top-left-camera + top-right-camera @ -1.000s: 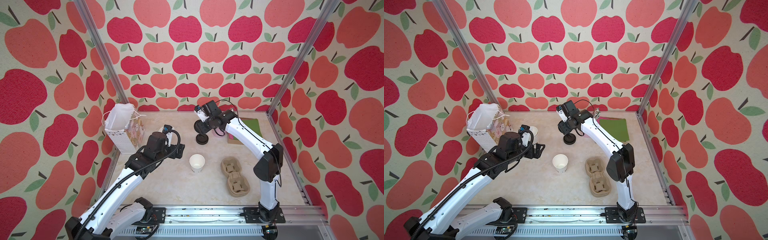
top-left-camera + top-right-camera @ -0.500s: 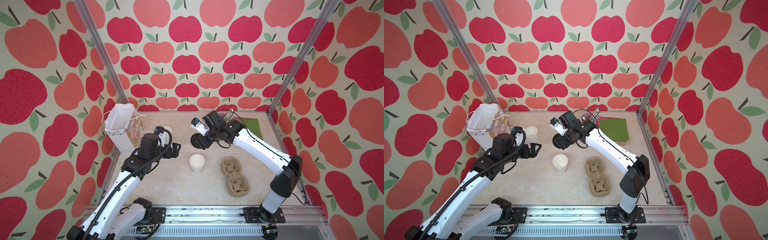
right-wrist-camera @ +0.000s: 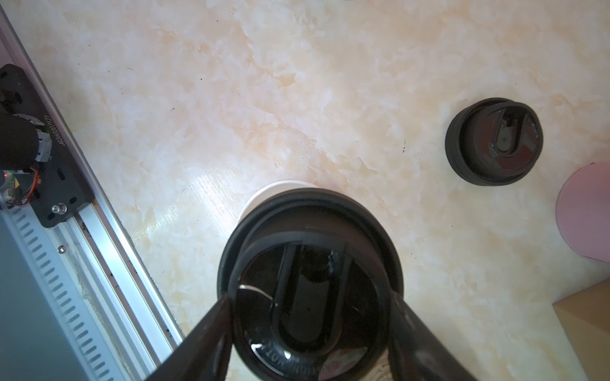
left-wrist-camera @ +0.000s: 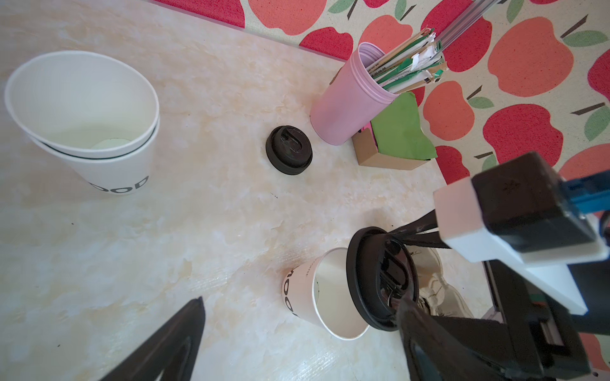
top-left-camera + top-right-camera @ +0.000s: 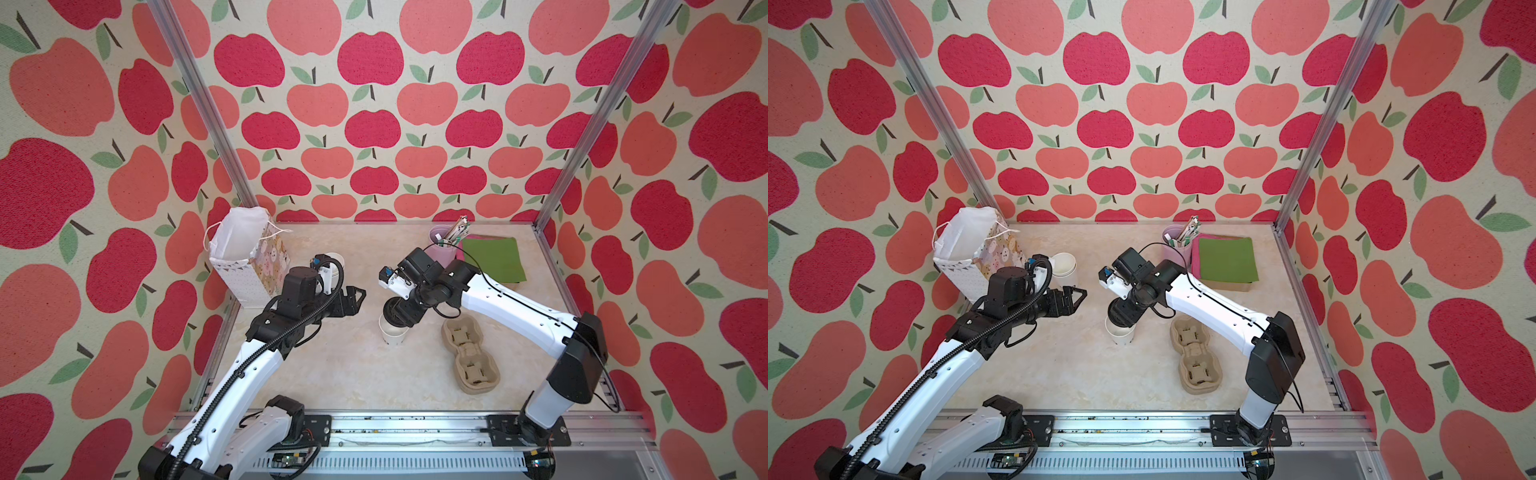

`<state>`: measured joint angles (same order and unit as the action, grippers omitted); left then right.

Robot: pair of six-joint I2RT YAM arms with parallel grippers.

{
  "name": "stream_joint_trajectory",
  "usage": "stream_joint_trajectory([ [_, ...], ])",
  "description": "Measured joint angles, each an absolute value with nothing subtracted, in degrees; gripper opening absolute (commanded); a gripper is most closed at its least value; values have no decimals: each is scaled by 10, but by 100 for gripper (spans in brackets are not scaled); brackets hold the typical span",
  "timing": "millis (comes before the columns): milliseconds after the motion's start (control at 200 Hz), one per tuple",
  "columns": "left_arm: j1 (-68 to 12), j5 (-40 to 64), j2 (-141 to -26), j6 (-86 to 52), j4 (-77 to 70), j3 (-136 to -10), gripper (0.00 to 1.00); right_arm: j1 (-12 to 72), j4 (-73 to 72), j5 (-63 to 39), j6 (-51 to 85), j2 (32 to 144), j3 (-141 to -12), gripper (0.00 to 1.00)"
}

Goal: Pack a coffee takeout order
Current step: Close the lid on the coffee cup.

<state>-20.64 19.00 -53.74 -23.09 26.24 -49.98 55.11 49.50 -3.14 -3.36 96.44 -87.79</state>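
A white paper cup [image 5: 392, 334] [image 5: 1120, 334] [image 4: 303, 290] with black lettering stands open in the middle of the table. My right gripper [image 5: 398, 311] [image 3: 310, 298] is shut on a black round lid [image 5: 1121, 311] [image 4: 379, 277] [image 3: 310, 283]. It holds the lid tilted just above the cup's rim [image 3: 274, 191] and off to one side. My left gripper [image 5: 351, 297] [image 5: 1075, 297] [image 4: 302, 305] stands open to the cup's left, apart from it. The tan pulp carrier [image 5: 469, 353] [image 5: 1196, 353] lies empty to the right. Green napkins [image 5: 494, 259] [image 4: 401, 132] lie at the back right.
A second black lid [image 4: 289, 150] [image 3: 493, 142] lies on the table behind the cup. Two stacked white cups [image 5: 332, 266] [image 4: 82, 115] and a patterned gift bag [image 5: 245, 257] [image 5: 971, 253] stand at the back left. A pink holder [image 5: 442, 245] [image 4: 350, 102] carries wrapped straws [image 4: 409, 62].
My right arm has carried the lid from the back of the table forward to just over the middle cup. The left arm has shifted only slightly.
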Motion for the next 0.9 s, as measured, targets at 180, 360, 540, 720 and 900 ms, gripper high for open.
stream_joint_trajectory([
  [180,-206,192,-537,-236,262,-492,91,559,492,-31,-32,962,-868,66],
  [360,-206,191,-537,-238,263,-490,91,563,485,-31,-30,962,-865,66],
  [540,-206,191,-537,-242,263,-490,92,566,479,-31,-29,962,-863,66],
  [720,-206,191,-537,-245,263,-490,93,566,476,-31,-29,963,-861,66],
  [900,-206,191,-537,-246,263,-489,93,567,475,-31,-29,969,-860,66],
])
